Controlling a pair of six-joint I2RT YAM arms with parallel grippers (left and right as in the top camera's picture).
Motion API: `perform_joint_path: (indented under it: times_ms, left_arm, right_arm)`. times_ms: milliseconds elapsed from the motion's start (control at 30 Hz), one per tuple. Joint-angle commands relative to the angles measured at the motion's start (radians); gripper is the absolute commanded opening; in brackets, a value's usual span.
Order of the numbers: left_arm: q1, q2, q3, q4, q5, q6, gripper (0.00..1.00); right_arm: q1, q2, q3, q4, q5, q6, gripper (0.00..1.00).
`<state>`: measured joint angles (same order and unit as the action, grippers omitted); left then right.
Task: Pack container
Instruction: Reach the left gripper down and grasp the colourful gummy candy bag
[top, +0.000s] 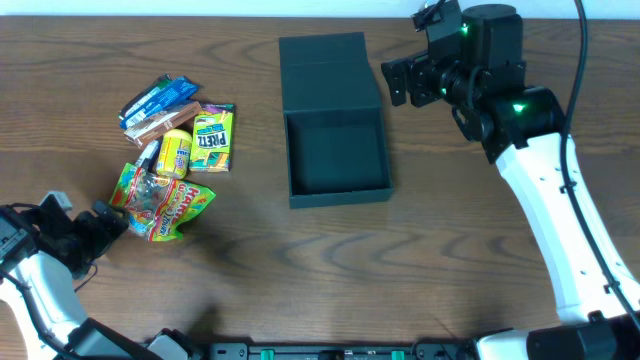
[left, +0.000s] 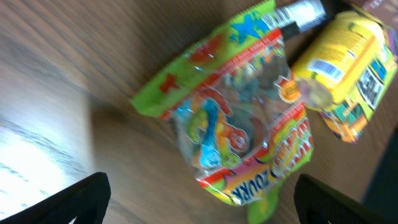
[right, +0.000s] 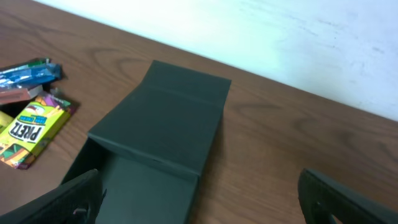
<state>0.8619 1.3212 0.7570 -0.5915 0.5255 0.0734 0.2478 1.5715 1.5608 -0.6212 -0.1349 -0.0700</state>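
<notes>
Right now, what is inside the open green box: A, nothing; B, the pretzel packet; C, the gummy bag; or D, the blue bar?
A: the container shows only its bare dark floor, and the snack packets all lie outside it.

- Container (top: 337, 150): dark teal-green, matte, plain, lid the same.
- Table (top: 450, 260): brown, streaked wood grain.
- Gummy bag (left: 236, 118): lime-green border, blue and red stars, clear window, red-orange-yellow print.
- Round packet (left: 342, 56): bright yellow, white label.
- Pretz box (right: 34, 127): yellow and green, dark lettering.
- Wrapper (top: 158, 98): blue with white.
- Bar (top: 165, 122): reddish brown.
</notes>
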Motion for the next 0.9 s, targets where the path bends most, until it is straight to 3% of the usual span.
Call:
perform_joint_path:
  times_ms: [0, 167, 467, 867]
  left_arm:
    - [0.022, 0.014, 0.016, 0.025, -0.065, 0.024, 0.95]
    - [0.021, 0.085, 0.016, 0.084, -0.034, 0.025, 0.95]
    - [0.022, 0.268, 0.016, 0.209, 0.183, 0.065, 0.95]
    - [0.036, 0.437, 0.016, 0.269, 0.348, 0.121, 0.95]
  right_arm:
    - [-0.005, -0.006, 0.010, -0.013, -0.012, 0.002, 0.99]
    - [-0.005, -0.006, 0.010, -0.016, -0.012, 0.003, 0.99]
    - [-0.005, -0.006, 0.010, -0.017, -0.013, 0.032, 0.99]
    - [-0.005, -0.006, 0.010, -0.014, -0.017, 0.053, 0.99]
